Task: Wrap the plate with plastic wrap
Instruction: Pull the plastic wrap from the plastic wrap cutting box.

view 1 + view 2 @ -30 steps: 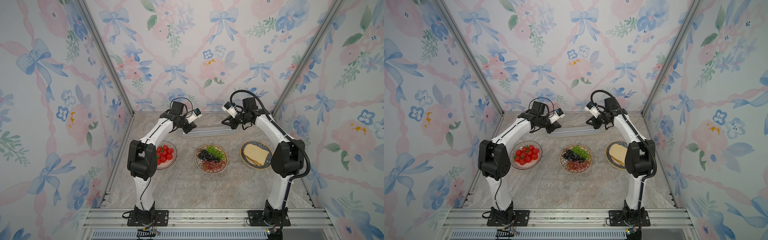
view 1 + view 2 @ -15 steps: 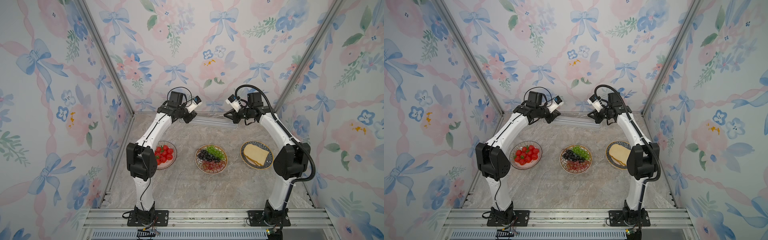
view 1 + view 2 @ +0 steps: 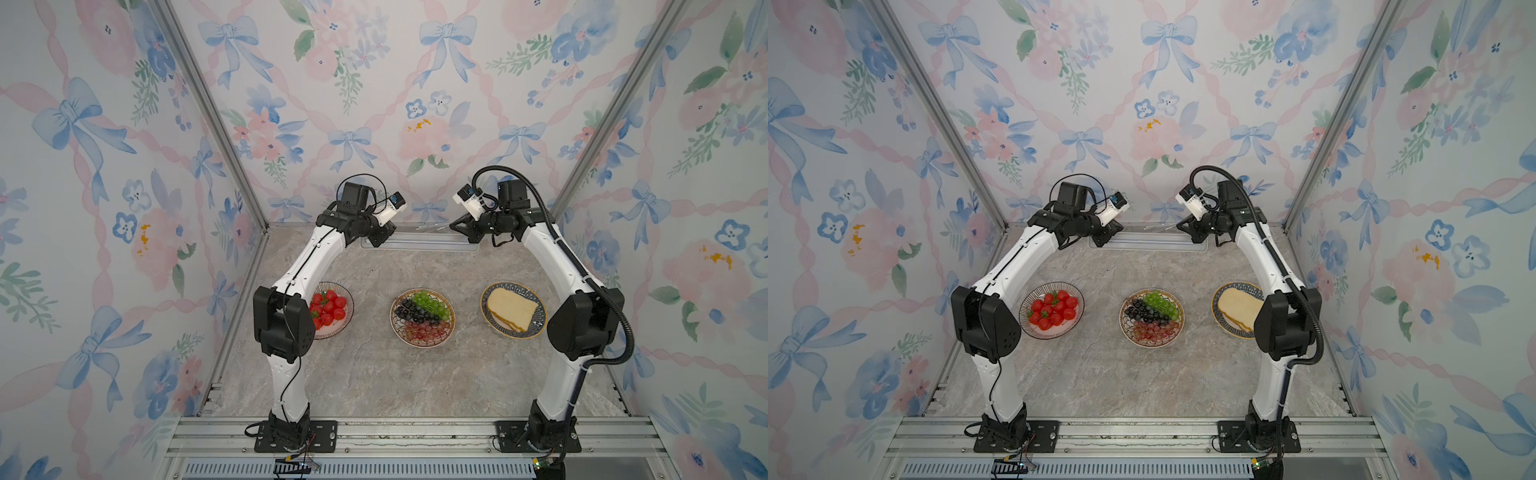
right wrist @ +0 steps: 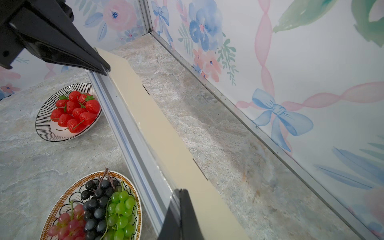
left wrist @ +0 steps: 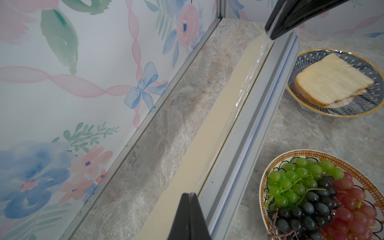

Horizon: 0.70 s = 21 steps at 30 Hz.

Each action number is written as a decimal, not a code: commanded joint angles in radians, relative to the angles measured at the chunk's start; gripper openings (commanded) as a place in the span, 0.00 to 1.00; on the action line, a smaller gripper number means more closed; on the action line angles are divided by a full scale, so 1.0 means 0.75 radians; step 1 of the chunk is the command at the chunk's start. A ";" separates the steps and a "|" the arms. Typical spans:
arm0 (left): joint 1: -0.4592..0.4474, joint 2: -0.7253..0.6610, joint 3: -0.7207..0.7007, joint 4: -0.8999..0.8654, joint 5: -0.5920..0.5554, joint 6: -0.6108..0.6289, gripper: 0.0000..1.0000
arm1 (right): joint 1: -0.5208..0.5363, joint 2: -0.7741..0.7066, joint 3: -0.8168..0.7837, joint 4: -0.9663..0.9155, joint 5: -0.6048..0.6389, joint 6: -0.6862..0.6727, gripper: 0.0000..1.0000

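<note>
Floral wallpaper [image 3: 374, 83] closes in a grey marble tabletop [image 3: 374, 374]. In the air between the two grippers hangs a long cream box [image 3: 419, 242] with a grey lid, and everything else sits off that box.

The left gripper [image 3: 380, 240] is at the box's left end. In the left wrist view its fingers [image 5: 182, 207] are pressed flat together, tips at the seam between the cream side and the lid. Whether any film is caught between them I cannot tell.

The right gripper [image 3: 453, 226] is at the box's right end, fingers also closed tight. In both top views a crinkled wisp of plastic wrap [image 3: 432, 226] runs from those tips along over the box. More film glints along the seam in the left wrist view [image 5: 249, 83].

Three dishes stand on the near side of the box, well apart from it:
- A strawberry bowl [image 3: 350, 305] is toward the left end.
- A grape plate [image 3: 419, 345] is opposite the middle.
- A bread plate [image 3: 537, 324] is toward the right end. In the left wrist view it looks glossy and crinkled, as if under film.
</note>
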 commanded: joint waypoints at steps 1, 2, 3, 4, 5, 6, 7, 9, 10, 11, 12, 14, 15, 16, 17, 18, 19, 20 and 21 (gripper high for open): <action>-0.016 -0.056 0.035 0.026 0.014 -0.007 0.00 | 0.008 0.005 0.098 -0.107 0.025 -0.071 0.00; -0.019 -0.053 0.036 0.027 0.018 -0.007 0.00 | 0.012 0.015 0.109 -0.127 0.035 -0.083 0.00; -0.026 -0.050 0.033 0.027 0.022 -0.006 0.00 | 0.015 0.023 0.113 -0.139 0.042 -0.090 0.00; -0.030 -0.048 0.033 0.027 0.023 0.014 0.00 | 0.017 0.029 0.114 -0.143 0.043 -0.092 0.00; -0.034 -0.046 0.029 0.026 0.026 0.034 0.00 | 0.016 0.033 0.113 -0.147 0.043 -0.093 0.00; -0.039 -0.042 0.026 0.026 0.027 0.038 0.00 | 0.018 0.038 0.110 -0.149 0.044 -0.093 0.00; -0.044 -0.040 0.022 0.027 0.026 0.040 0.00 | 0.020 0.044 0.109 -0.151 0.043 -0.093 0.00; -0.049 -0.033 0.013 0.027 0.019 0.044 0.00 | 0.023 0.058 0.104 -0.163 0.046 -0.099 0.00; -0.053 -0.029 0.007 0.028 0.015 0.043 0.00 | 0.022 0.064 0.104 -0.170 0.047 -0.101 0.00; -0.055 -0.030 0.003 0.026 0.012 0.044 0.00 | 0.023 0.074 0.103 -0.178 0.049 -0.102 0.00; -0.055 -0.026 -0.001 0.026 0.010 0.043 0.00 | 0.023 0.083 0.102 -0.188 0.050 -0.106 0.00; -0.057 -0.023 -0.006 0.027 0.012 0.043 0.00 | 0.023 0.100 0.098 -0.205 0.056 -0.114 0.00; -0.057 -0.021 -0.008 0.026 0.012 0.044 0.00 | 0.022 0.107 0.094 -0.211 0.059 -0.119 0.00; -0.057 -0.017 -0.008 0.026 0.014 0.044 0.00 | 0.023 0.111 0.087 -0.213 0.059 -0.119 0.00; -0.059 -0.012 -0.010 0.027 0.018 0.044 0.00 | 0.023 0.117 0.077 -0.211 0.059 -0.117 0.00; -0.061 -0.010 -0.013 0.026 0.023 0.046 0.00 | 0.024 0.120 0.064 -0.206 0.060 -0.118 0.00; -0.063 -0.006 -0.014 0.026 0.026 0.048 0.00 | 0.025 0.121 0.053 -0.203 0.060 -0.118 0.00; -0.063 0.001 -0.016 0.026 0.029 0.048 0.00 | 0.028 0.123 0.041 -0.194 0.059 -0.116 0.00; -0.067 0.004 -0.020 0.027 0.031 0.048 0.00 | 0.029 0.124 0.031 -0.189 0.060 -0.116 0.00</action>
